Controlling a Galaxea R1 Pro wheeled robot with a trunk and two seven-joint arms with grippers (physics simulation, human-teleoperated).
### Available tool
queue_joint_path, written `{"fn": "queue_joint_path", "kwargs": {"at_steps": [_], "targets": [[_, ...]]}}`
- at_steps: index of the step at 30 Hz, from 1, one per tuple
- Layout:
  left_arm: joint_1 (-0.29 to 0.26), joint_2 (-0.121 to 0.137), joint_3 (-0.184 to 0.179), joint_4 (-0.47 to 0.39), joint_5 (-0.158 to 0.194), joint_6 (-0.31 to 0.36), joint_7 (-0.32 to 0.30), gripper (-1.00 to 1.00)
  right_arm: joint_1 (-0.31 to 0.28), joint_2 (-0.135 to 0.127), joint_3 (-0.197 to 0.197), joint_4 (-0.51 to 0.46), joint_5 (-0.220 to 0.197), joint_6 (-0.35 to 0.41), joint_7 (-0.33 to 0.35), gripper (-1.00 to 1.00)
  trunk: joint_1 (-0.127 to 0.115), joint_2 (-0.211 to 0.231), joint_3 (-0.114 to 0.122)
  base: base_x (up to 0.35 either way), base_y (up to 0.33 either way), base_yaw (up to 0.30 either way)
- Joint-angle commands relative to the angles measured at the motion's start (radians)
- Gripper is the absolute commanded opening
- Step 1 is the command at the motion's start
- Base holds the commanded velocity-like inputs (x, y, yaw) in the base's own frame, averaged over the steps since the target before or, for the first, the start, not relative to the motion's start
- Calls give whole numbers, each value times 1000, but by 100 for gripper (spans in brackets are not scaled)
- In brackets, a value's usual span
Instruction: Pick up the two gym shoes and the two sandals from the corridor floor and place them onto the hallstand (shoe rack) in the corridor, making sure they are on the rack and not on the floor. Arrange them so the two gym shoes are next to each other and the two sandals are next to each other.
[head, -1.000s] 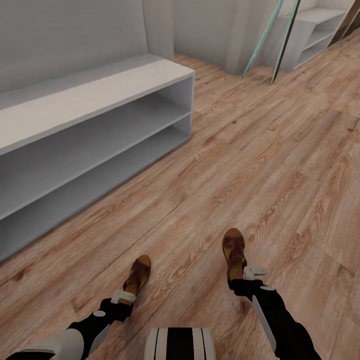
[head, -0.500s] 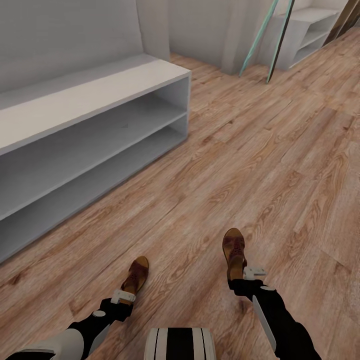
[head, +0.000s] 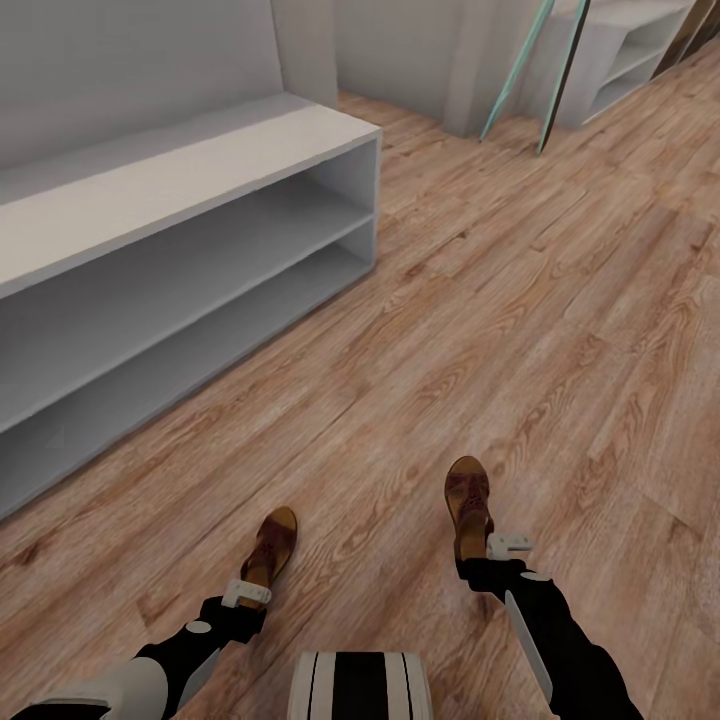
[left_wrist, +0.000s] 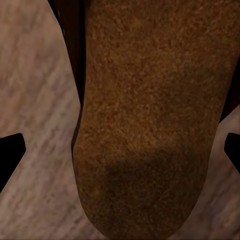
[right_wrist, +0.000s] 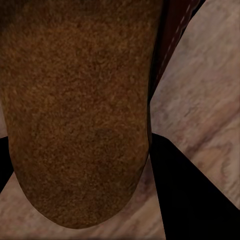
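Low in the head view, near the bottom edge, each arm reaches to one sandal: the left claw (head: 247, 592) is open around the heel of the left sandal (head: 274, 543), lower left of centre, and the right claw (head: 497, 548) is clamped on the right sandal (head: 468, 503), lower right of centre; the right sandal hangs above the corridor floor (head: 520, 330) and the left one lies on it, both with their toes pointing away from the robot; in the left wrist view the suede footbed of the left sandal (left_wrist: 150, 115) lies between the two dark fingertips (left_wrist: 10, 155), and in the right wrist view the right sandal (right_wrist: 75, 110) sits against one dark finger (right_wrist: 195, 200). Over the last second the claws and the right sandal have kept their places in the frame, while the grey shelving has slid up and to the left, so the base or head is moving and not the arms; the near two-tier grey unit (head: 190, 230) now spans the left half of the frame, its open end facing the robot, and a second grey unit (head: 620, 50) stands far off at the upper right. No gym shoes are in sight; judging from this, the robot holds the right sandal and is still picking up the left one, and which of the two units is the hallstand cannot be told from here.
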Motion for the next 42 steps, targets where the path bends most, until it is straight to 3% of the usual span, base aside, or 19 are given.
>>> {"fn": "queue_joint_path", "kwargs": {"at_steps": [1,31,32,42], "targets": [[0,0,-4,1,-4,-4,-1,100,0,0,0,-1,-3,5,-2,-100,0,0,-1,0,0,0],[0,0,-4,1,-4,-4,0,100,0,0,0,-1,-3,5,-2,-100,1,-1,-18,0,0,0],[0,0,-3,1,-4,-4,0,-100,0,0,0,-1,-3,5,-2,-100,1,-1,-18,0,0,0],[0,1,-3,-20,-4,-3,1,-100,0,0,-1,-1,-3,5,-2,-100,1,-1,-18,0,0,0]]}}
